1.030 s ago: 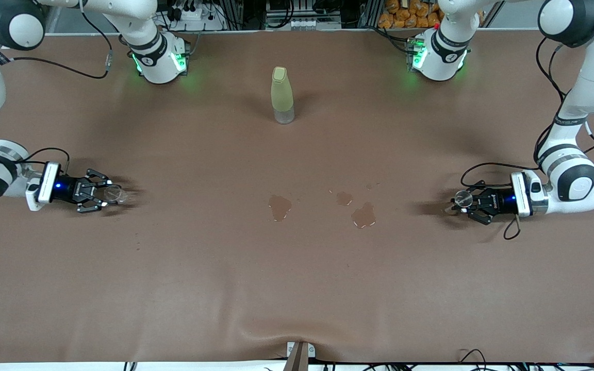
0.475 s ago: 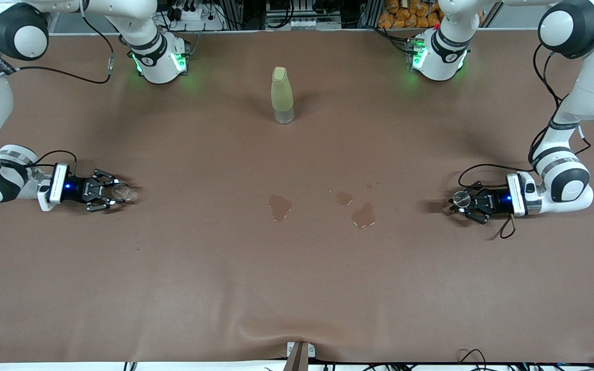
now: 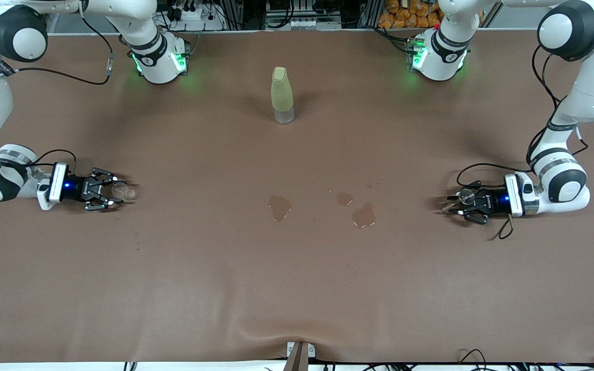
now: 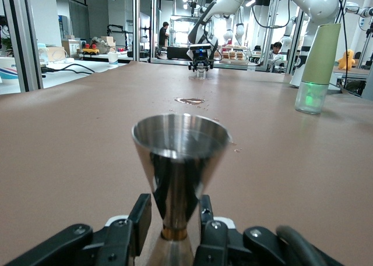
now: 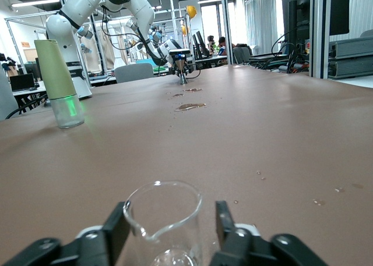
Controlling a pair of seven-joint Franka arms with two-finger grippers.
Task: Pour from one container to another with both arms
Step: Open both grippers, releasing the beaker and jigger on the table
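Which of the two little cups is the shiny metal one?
The silver jigger, standing between the left gripper's fingers. The one at the right gripper is a clear glass cup you can see through.

A brown cloth-covered table (image 3: 297,283) fills the view; a bright lab with windows (image 5: 256,16) surrounds it.

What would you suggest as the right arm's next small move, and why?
Probably draw the right gripper straight back off the glass cup: the cup seems to stand on the table at the right arm's end, the fingers stand apart from it, and puddles mid-table suggest pouring is over. The left gripper sits around the jigger at its own end.
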